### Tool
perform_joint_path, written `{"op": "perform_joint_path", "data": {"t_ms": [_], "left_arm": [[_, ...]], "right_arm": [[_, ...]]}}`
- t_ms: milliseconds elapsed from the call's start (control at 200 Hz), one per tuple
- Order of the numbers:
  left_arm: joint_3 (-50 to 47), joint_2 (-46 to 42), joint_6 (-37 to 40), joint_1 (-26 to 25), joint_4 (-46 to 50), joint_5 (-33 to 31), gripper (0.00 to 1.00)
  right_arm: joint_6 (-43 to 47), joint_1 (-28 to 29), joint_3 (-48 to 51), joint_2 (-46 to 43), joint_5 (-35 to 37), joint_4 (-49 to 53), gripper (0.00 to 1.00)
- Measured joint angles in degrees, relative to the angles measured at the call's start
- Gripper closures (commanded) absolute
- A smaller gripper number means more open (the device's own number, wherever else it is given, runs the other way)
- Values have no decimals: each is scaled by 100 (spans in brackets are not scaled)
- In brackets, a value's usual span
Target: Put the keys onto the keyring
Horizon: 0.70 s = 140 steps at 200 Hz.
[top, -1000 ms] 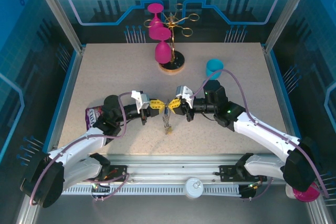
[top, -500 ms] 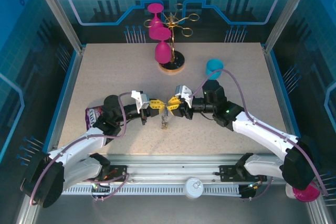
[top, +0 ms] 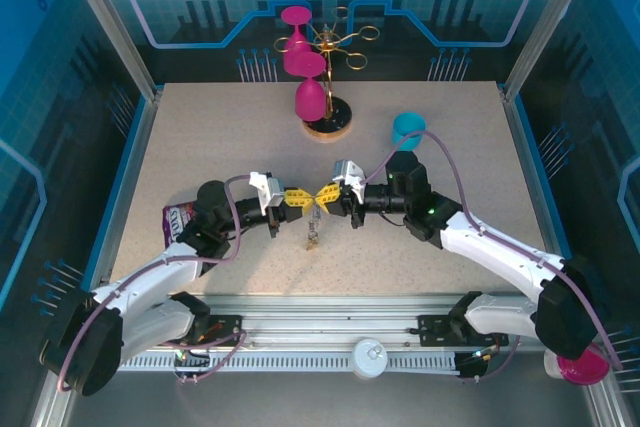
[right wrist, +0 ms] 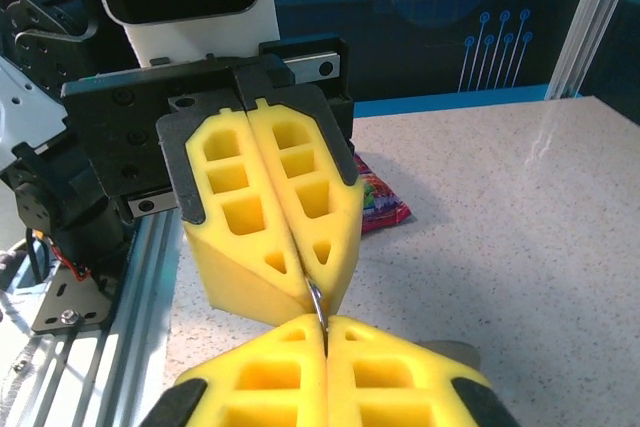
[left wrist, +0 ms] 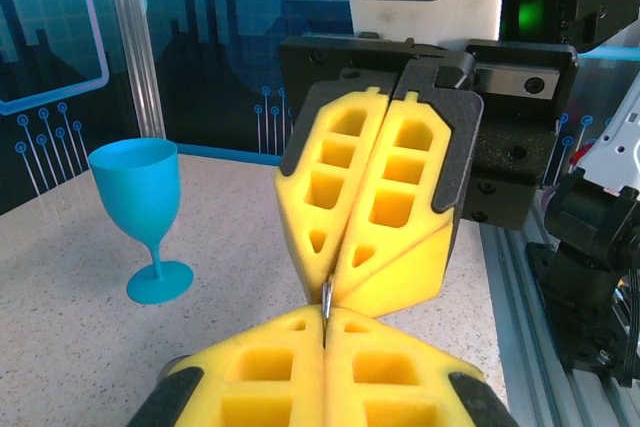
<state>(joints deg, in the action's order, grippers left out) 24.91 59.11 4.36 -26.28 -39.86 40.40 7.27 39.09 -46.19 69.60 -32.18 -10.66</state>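
Grip, left side: the left end effector (top: 298, 199) is pressing its yellow pads tight together on a thin bit of metal. I am taking that metal to be the edge of the keyring (left wrist: 326, 299).
Grip, right side: the right end effector (top: 328, 196) is pinching the same thin metal from the other way, with its pads squeezed together too.
Meeting spot: the two are touching tip to tip, up off the counter (top: 200, 147), in the middle and toward the front.
Why two pinches: one side is probably holding the ring steady while the other is working a key along it. Lifting it is also letting the rest hang loose and not bunch up.
Keys: a short chain (top: 313, 235) of links is hanging down from the pinch, and its bottom end is hanging free above the counter. The keys are too small to pick out one by one.
How far along: I cannot tell how many keys are on.
Other things: a blue goblet (top: 408, 129) is standing upright behind the right arm, well apart. Pink goblets (top: 310, 99) are sitting at the gold rack (top: 345, 47) at the back. A snack packet (top: 178, 219) is lying by the left arm.
Worry: the metal is thin and smooth, so it could be slipping out.
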Motion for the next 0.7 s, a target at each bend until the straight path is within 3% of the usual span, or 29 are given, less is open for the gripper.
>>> {"op": "perform_joint_path", "data": {"t_ms": [85, 120, 195, 340, 460, 625, 700], "left_arm": [[0, 9, 2, 0, 15, -7, 100], [0, 9, 11, -2, 63, -7, 93], [26, 7, 98, -2, 260, -22, 89], [343, -26, 535, -79, 1222, -190, 86], [643, -68, 942, -199, 1952, -385, 87], [820, -79, 1316, -240, 2667, -466, 100], [874, -79, 1429, -240, 2920, -474, 100]], "right_arm": [[52, 0, -2, 7, -2, 35, 100], [79, 0, -15, 7, -2, 87, 100], [227, 2, -98, 20, -4, 352, 100], [688, 24, -514, 120, 7, 1198, 100], [1082, 26, -892, 227, 26, 1860, 100], [1600, 105, -1331, 501, 142, 2634, 100], [1746, 116, -1434, 601, 149, 2817, 100]]}}
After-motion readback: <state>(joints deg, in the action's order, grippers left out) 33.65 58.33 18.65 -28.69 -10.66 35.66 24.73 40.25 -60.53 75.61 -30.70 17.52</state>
